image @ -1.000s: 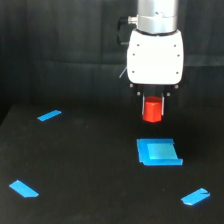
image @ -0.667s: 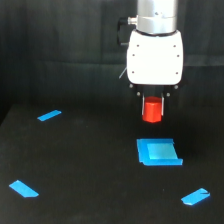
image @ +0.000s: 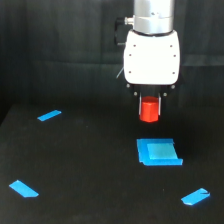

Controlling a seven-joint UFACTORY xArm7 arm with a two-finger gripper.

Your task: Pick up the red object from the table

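the claw [image: 149, 111] grips the red object [image: 149, 111], apparently clear above the table [image: 90, 165]; pickup looks done.

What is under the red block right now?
The red block hangs in the end effector, off the black table. Below it in the picture lies bare table, then the blue square patch. The patch is in full view.

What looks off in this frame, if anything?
Nothing stands out. The red block sits upright in the hand, clear of the table. The blue patch and tape strips lie flat.
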